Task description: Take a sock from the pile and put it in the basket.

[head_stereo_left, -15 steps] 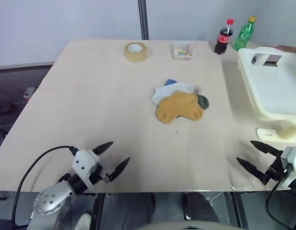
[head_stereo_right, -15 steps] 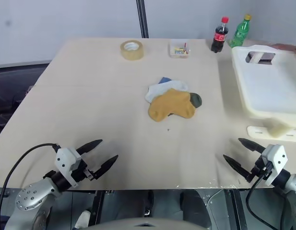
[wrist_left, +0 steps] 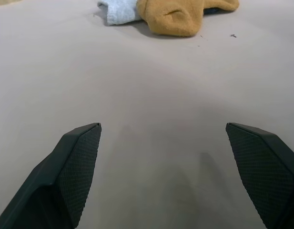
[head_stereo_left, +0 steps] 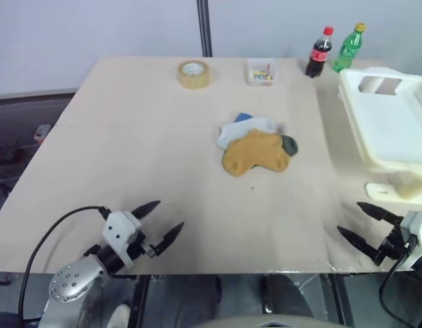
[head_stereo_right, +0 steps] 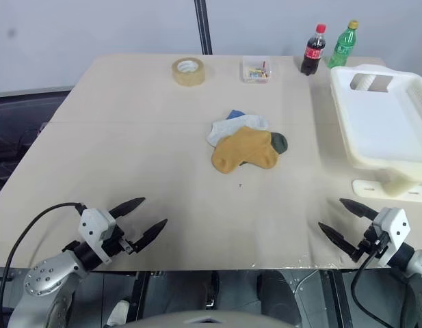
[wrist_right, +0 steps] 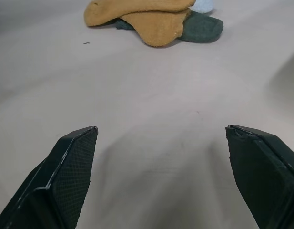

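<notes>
While both spread, left hand (head_stereo_left: 156, 222) (right hand (head_stereo_left: 364, 223) too), well short of pile (head_stereo_left: 256, 147)

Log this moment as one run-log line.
stage: before reach | left hand: open, empty | right hand: open, empty | pile: mid-table, untouched | basket: on robot's right, no sock visible inside

I see a pale beige table (head_stereo_right: 128, 137) carrying four items along its far edge. A roll of tan tape (head_stereo_right: 187, 71) lies flat toward the left, with a small clear box of coloured bits (head_stereo_right: 255, 70) well apart to its right. A red-capped cola bottle (head_stereo_right: 311, 50) and a yellow-capped green bottle (head_stereo_right: 342, 44) stand upright just beside each other at the far right corner.
</notes>
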`<state>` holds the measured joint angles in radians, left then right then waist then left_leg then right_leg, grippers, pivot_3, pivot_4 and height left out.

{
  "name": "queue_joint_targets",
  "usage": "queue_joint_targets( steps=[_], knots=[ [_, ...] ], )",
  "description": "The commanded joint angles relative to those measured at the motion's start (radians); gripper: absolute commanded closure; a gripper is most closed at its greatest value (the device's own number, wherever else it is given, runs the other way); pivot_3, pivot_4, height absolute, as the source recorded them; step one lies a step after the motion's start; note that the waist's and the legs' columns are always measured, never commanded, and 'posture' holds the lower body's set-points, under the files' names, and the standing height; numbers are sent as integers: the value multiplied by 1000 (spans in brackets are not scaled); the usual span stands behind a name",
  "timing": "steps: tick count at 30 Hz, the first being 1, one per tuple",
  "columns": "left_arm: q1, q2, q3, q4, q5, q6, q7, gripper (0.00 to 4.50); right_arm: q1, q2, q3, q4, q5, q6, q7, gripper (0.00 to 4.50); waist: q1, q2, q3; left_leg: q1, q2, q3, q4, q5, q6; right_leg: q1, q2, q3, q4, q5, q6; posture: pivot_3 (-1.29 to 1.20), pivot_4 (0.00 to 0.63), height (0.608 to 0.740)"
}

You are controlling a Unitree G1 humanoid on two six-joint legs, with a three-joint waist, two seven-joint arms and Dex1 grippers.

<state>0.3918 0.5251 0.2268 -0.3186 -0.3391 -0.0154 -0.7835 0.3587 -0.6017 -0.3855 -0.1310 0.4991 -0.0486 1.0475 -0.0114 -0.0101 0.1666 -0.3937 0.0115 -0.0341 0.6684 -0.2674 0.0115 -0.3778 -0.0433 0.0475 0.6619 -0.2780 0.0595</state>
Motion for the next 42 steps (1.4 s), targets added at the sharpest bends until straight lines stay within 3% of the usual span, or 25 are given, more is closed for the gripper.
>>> queue_joint_targets(
  steps=[1, 21, 26, 34, 42],
  knots=[
    [-2, 17, 27, -8, -17, -26, -16, 0, 10, 3, -14, -26, 17, -18, 3, 39, 0, 0, 0, 0, 0, 0, 0, 0, 0, 0, 0, 0, 0, 0, 0, 0, 150, 740],
    [-29, 30, 52, -5, -94, -33, -67, 0, -76, 17, 48, -34, 13, 12, -23, 39, 0, 1, -1, 1, 0, 0, 0, 0, 0, 0, 0, 0, 1, 0, 0, 0, 150, 740],
    [-216, -16, -77, 36, 5, 111, 73, 0, -91, 10, 54, -35, 18, 19, -24, 39, 13, 2, -1, 0, -1, -1, 1, 0, 0, 1, 0, -1, 1, 0, 0, 0, 150, 740],
    [-552, -191, -384, 175, 227, 357, 267, 0, -92, 5, 35, -162, 56, 78, -81, 39, 6, 3, -2, 0, -4, -2, 2, 0, 0, 1, 2, -1, 2, 1, 1, 0, 150, 740],
    [-724, -310, -418, 378, 271, 319, 329, 0, -76, 19, 37, -304, 75, 129, -167, 39, 5, 4, -3, 0, -5, -3, 2, 0, 0, 1, 2, -1, 3, 1, 1, 0, 150, 740]
  ],
)
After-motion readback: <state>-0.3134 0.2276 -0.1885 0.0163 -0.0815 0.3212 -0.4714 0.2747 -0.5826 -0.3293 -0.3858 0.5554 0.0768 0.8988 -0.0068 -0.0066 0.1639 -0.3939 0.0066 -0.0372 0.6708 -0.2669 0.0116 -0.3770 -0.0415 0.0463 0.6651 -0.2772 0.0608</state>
